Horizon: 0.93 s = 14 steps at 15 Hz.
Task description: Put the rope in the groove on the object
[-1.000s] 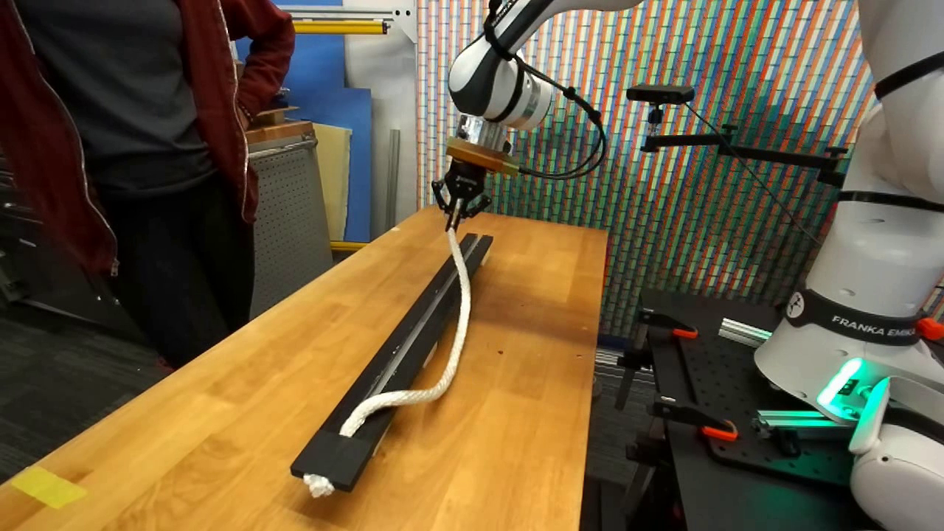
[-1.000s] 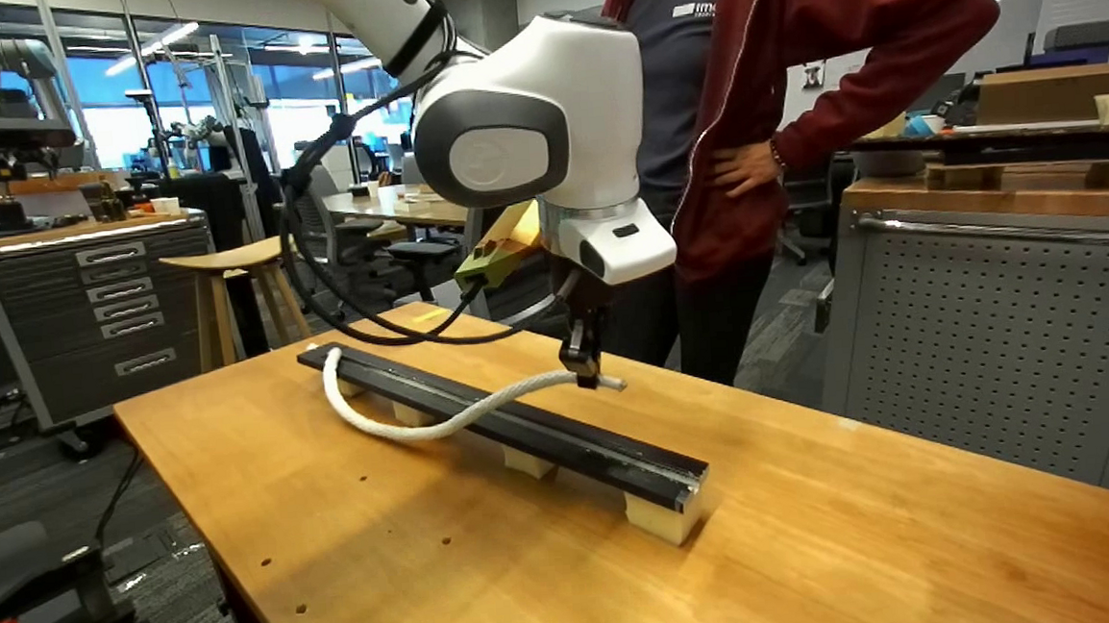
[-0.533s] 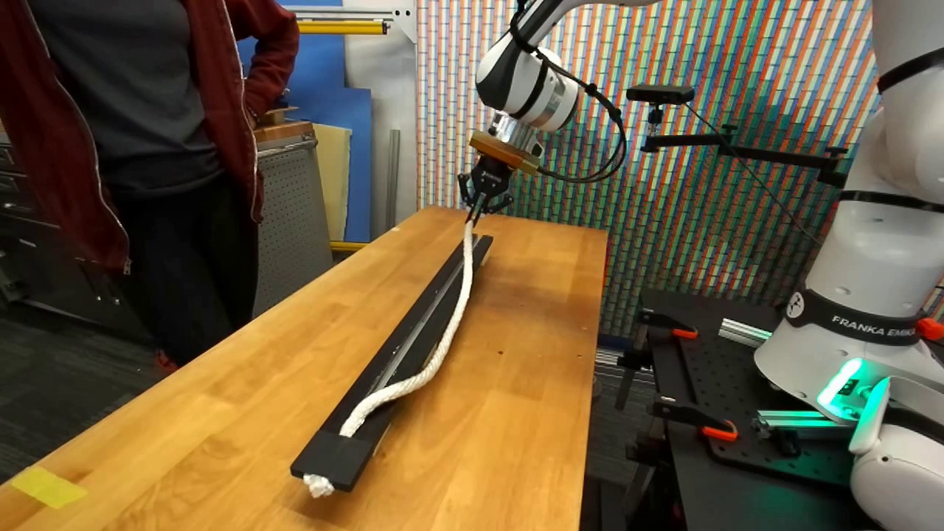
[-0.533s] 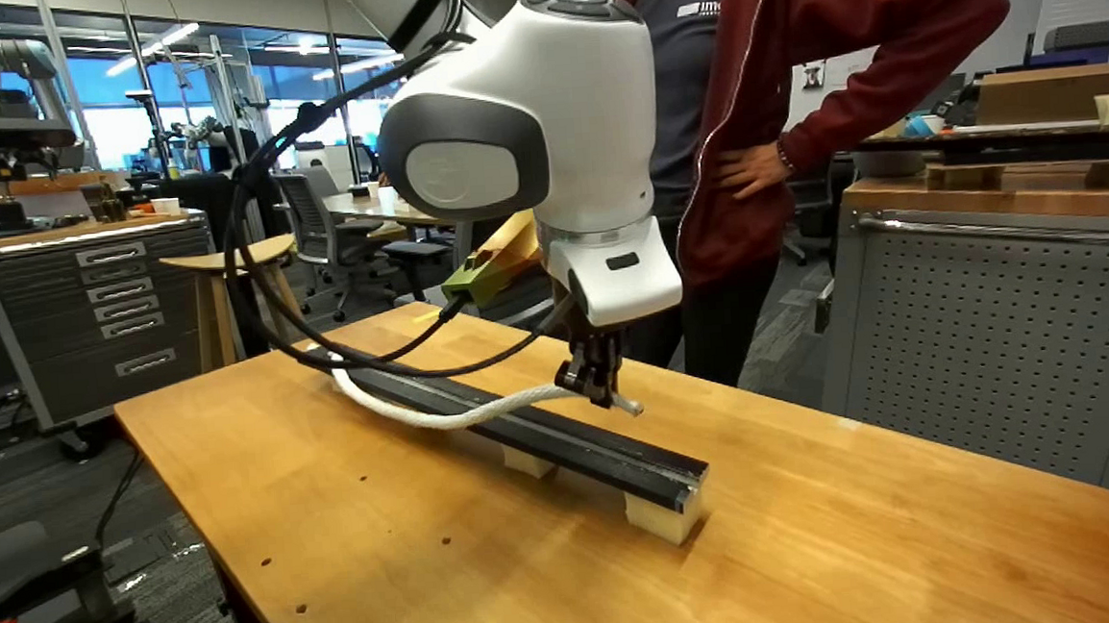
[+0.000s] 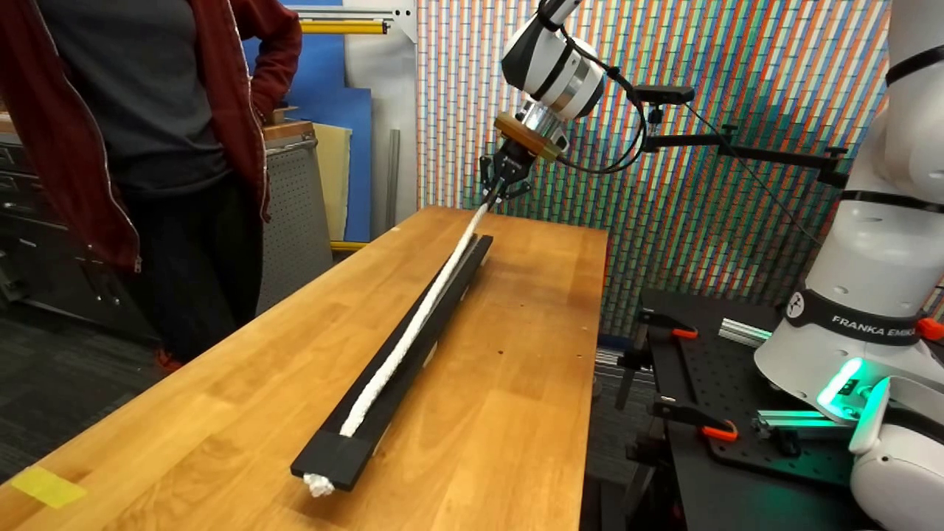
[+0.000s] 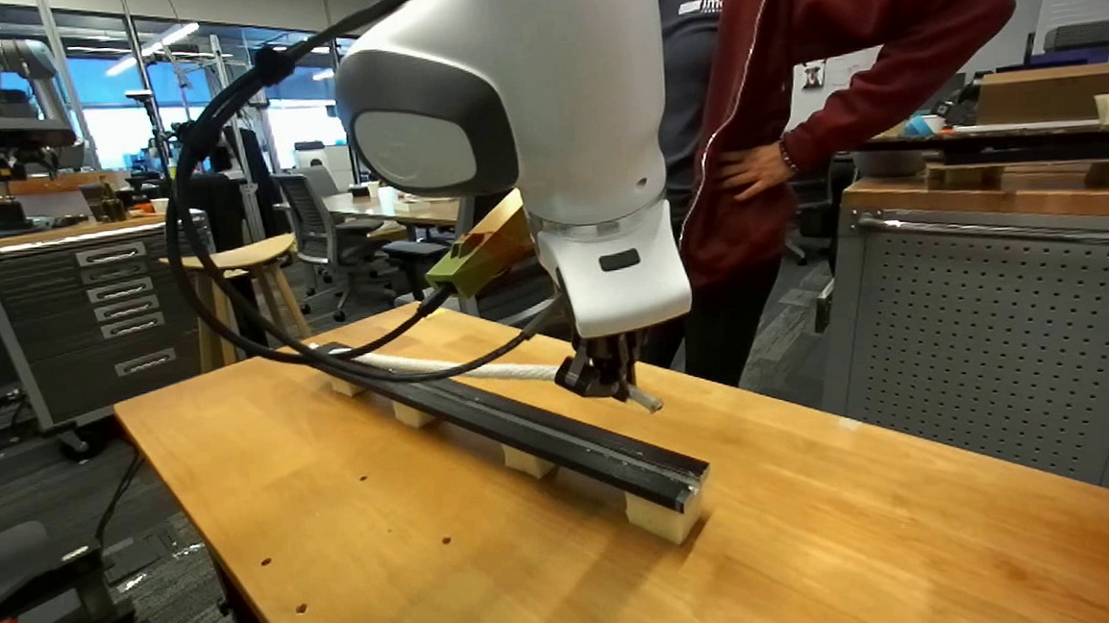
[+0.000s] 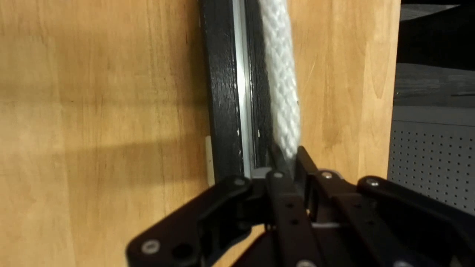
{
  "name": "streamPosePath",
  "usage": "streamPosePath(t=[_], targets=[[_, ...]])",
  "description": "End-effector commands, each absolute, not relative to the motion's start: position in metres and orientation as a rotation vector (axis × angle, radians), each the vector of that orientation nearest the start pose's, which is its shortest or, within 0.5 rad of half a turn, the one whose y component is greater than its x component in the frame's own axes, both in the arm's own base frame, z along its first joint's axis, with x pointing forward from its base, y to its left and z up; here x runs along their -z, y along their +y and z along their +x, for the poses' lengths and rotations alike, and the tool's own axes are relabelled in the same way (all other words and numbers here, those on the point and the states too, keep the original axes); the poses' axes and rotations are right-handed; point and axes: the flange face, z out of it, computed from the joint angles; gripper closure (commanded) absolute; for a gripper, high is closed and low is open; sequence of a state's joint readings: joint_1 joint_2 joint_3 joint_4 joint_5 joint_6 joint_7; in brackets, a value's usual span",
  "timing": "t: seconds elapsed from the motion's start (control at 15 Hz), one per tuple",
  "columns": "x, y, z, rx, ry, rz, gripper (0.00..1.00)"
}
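The white braided rope (image 5: 415, 327) runs nearly straight along the black bar (image 6: 523, 429); the gripper (image 7: 288, 157) pinches it near the free end, presumably for tension, with the nearby stretch out of the groove (image 7: 243, 85). Pale blocks (image 6: 657, 519) prop the bar above the tabletop (image 6: 417, 580).

There is one rope (image 7: 282, 81), one black bar (image 7: 224, 89) with one groove (image 7: 243, 81), and four pale blocks (image 6: 663, 519). One Franka arm (image 6: 590, 97) carries one gripper (image 7: 288, 154) with two fingers (image 7: 305, 161). One worktable (image 6: 388, 572), one person (image 5: 140, 110), one strip of yellow tape (image 5: 48, 487), one wooden stool (image 6: 257, 253), one perforated grey cabinet (image 6: 999, 342) and two orange-tipped clamps (image 5: 689, 414) are also visible.
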<state>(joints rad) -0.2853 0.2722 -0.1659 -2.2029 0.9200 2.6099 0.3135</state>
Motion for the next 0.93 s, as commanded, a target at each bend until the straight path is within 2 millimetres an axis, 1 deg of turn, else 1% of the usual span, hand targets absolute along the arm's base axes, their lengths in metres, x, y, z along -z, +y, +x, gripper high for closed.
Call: streamPosePath(t=[0.0,0.13,0.27,0.53,0.73,0.87], targets=[[-0.284,-0.273,0.496,0.298,1.808,-1.937,0.97],[-0.281,-0.270,0.507,0.307,1.758,-1.994,0.97],[-0.276,-0.263,0.521,0.310,1.697,-2.054,0.97],[-0.260,-0.247,0.554,0.284,1.635,-2.140,0.97],[-0.247,-0.247,0.569,0.277,1.640,-2.186,0.97],[-0.239,-0.250,0.573,0.273,1.651,-2.206,0.97]])
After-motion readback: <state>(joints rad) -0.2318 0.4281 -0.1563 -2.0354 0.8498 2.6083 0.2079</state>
